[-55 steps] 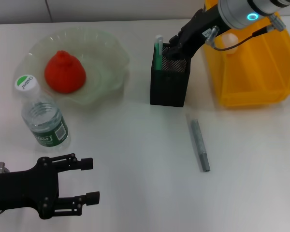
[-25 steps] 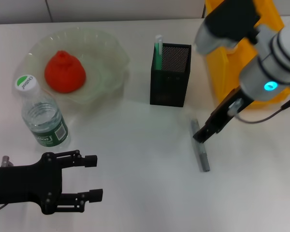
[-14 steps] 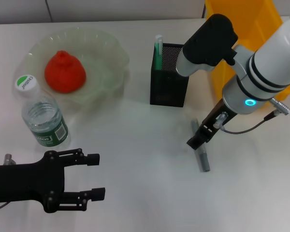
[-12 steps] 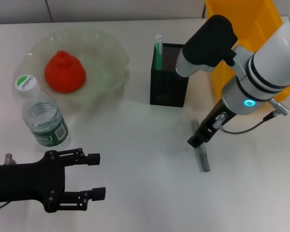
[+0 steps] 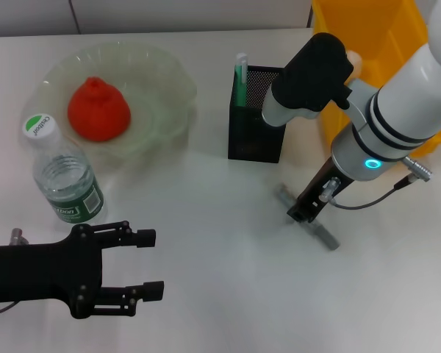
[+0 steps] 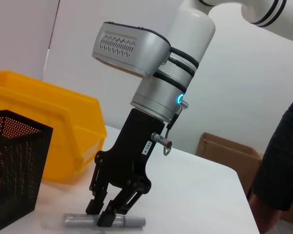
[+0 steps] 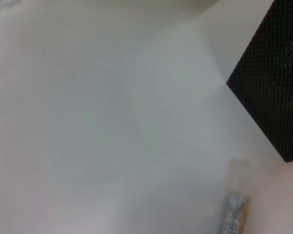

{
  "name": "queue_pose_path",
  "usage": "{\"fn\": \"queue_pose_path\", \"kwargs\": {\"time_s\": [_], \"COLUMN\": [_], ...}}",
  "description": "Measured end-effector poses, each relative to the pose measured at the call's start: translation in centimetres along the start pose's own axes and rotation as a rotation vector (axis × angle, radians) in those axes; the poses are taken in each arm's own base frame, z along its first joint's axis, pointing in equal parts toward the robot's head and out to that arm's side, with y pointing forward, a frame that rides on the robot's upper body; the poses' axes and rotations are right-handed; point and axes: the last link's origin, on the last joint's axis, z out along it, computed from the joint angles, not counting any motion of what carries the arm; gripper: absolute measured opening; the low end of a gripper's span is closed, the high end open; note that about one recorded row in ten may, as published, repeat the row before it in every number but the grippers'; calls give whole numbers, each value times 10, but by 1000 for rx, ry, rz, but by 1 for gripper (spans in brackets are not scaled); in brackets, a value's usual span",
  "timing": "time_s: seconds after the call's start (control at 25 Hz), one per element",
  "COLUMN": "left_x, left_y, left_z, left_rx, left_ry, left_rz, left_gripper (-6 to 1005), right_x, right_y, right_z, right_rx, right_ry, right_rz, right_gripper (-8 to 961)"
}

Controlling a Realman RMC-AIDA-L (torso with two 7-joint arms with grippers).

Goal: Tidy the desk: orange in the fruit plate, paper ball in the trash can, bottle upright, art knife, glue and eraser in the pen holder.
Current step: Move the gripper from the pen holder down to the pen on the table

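White desk (image 5: pixel 206 220): fruit plate (image 5: pixel 162 110), bottle (image 5: pixel 67 184), pen holder (image 5: pixel 257 132), trash can (image 5: pixel 382 66), art knife (image 5: pixel 309 219).

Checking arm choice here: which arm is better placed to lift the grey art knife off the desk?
Right. The right gripper is already down on the art knife near the pen holder; the left gripper hovers open, far across the desk.

Bare desk (image 5: pixel 206 220) lies open between the left gripper (image 5: pixel 145 263) and the right gripper (image 5: pixel 306 210). The pen holder (image 5: pixel 257 114) and trash can (image 5: pixel 367 29) block the far right; the bottle (image 5: pixel 65 179) and fruit plate (image 5: pixel 162 88) crowd the far left.
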Motion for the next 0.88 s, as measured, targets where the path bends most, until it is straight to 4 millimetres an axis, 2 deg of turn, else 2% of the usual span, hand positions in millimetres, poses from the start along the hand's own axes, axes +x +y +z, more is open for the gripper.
{"fn": "queue_pose_path", "kwargs": {"time_s": [0.32,0.56,0.6,0.64,0.68,0.84,0.88], "left_x": [0,-1,-2,-2,-2,-3,-3], "left_y": [0,1,1,1,1,2,2], "left_z": [0,-1,-1,-1,-1,-1,-1], "left_rx": [0,1,1,3,3,4,4], "left_ry": [-1,-1,-1,0,0,0,0], "left_rz": [-1,-4,-5,-7,-7,-8,-8], "left_gripper": [796,796,796,796,796,796,796], "right_x": [-3,-5,-7,-9,-9,-10,-10], "right_y": [2,5,5,4,4,-2,-2], "right_z": [-4,-14,-19,-32,-32,-58,-58], "right_rx": [-1,-3,-1,-3,-3,-66,-66], "right_ry": [1,-12,-29,-74,-74,-175,-175], "right_rz": [-17,-43,-45,-41,-41,-28,-28], "right_gripper": [151,123,118,113,109,52,54]}}
